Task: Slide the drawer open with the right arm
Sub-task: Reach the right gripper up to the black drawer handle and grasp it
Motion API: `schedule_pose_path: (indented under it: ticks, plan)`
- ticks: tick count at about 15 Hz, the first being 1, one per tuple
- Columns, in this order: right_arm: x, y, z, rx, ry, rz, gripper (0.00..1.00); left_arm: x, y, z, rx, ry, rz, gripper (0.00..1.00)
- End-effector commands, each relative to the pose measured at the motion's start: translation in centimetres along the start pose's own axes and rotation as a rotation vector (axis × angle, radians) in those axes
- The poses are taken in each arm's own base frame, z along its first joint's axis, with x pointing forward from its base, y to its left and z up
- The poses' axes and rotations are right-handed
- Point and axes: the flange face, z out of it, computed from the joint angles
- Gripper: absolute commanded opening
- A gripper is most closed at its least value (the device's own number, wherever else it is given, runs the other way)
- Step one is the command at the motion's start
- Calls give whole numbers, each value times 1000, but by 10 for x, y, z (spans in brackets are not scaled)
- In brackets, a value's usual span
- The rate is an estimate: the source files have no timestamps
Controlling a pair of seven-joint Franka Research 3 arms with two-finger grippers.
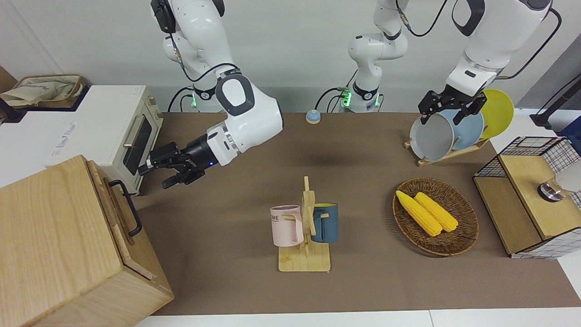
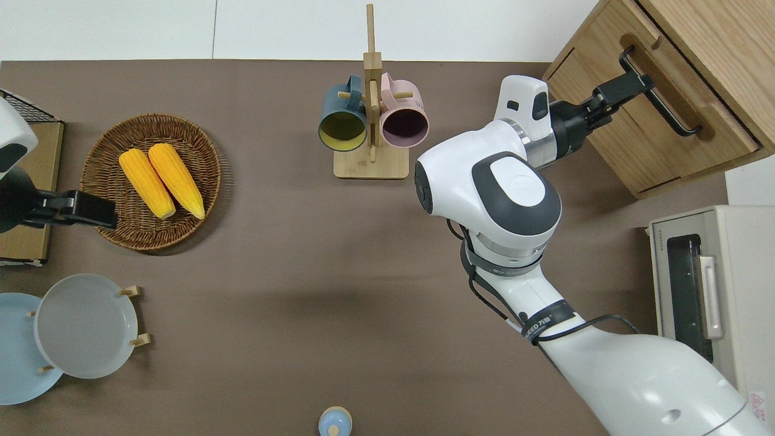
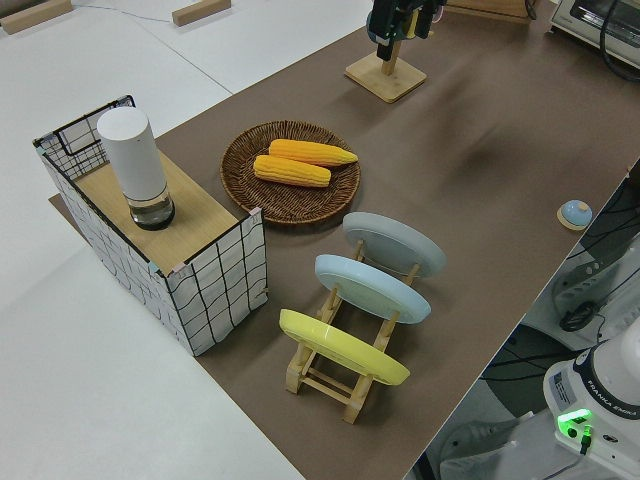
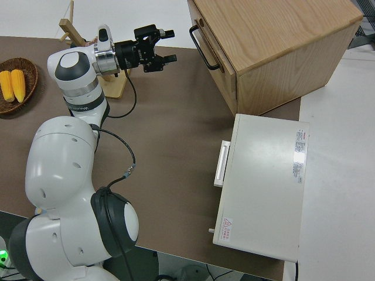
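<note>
The pale-wood drawer (image 1: 114, 210) sits shut in the big wooden cabinet (image 1: 54, 236) at the right arm's end of the table. Its black loop handle (image 1: 132, 212) faces the table's middle and also shows in the overhead view (image 2: 666, 102) and the right side view (image 4: 202, 48). My right gripper (image 1: 154, 177) is open and empty, with a blue light at its wrist. In the overhead view it (image 2: 626, 83) hovers just short of the handle's end farther from the robots, not touching it. The spread fingers show in the right side view (image 4: 170, 45). My left arm is parked, its gripper (image 1: 447, 112) open.
A white toaster oven (image 1: 104, 129) stands beside the cabinet, nearer to the robots. A mug rack (image 1: 305, 236) with a pink and a blue mug is mid-table. A basket of corn (image 1: 435, 215), a plate rack (image 1: 454, 131) and a wire-mesh box (image 1: 531, 200) stand toward the left arm's end.
</note>
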Motion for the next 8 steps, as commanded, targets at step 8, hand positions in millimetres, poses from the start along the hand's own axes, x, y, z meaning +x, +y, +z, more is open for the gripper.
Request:
schedule_pose_path:
  ticks: [8]
  plan:
    - [0, -39, 41, -134, 27, 40, 981, -3, 2, -6, 18, -4, -5, 993]
